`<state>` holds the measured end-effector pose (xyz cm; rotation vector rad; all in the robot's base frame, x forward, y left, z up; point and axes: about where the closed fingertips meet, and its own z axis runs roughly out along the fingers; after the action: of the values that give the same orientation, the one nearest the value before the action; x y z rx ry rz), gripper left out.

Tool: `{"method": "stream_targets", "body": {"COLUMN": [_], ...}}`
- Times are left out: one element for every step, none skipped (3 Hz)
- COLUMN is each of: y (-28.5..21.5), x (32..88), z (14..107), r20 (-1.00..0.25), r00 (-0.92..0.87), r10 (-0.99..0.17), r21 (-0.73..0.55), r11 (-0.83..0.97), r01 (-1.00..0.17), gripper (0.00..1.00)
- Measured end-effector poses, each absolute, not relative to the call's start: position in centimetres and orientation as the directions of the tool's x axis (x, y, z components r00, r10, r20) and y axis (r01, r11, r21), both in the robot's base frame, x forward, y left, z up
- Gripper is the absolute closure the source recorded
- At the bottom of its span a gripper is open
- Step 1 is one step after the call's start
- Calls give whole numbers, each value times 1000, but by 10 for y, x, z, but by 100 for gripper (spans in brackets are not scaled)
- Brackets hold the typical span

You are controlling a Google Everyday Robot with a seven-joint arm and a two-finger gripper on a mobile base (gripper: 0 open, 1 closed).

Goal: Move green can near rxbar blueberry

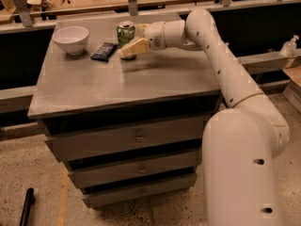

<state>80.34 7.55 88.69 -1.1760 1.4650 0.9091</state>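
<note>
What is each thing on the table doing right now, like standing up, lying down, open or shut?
green can: standing upright, not held by the gripper.
gripper: near the back of the table, open at the green can.
rxbar blueberry: lying flat, beside the can, apart from it.
white bowl: right way up, looks empty.
drawers: shut.

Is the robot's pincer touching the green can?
Touching. The camera view shows the pincer at the back of the table, open at the green can, with one pale finger pressed across the can's lower front.
</note>
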Motion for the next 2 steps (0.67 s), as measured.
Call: {"method": "stream_targets", "body": {"y": [70, 59], "x": [803, 799], "z": [908, 936], "r20": [-983, -965], "r00": [22, 89], "r10": [-180, -247], "r21": [-70, -163], "r11": [268, 298], "r01": [-961, -940], "gripper": [0, 0]}}
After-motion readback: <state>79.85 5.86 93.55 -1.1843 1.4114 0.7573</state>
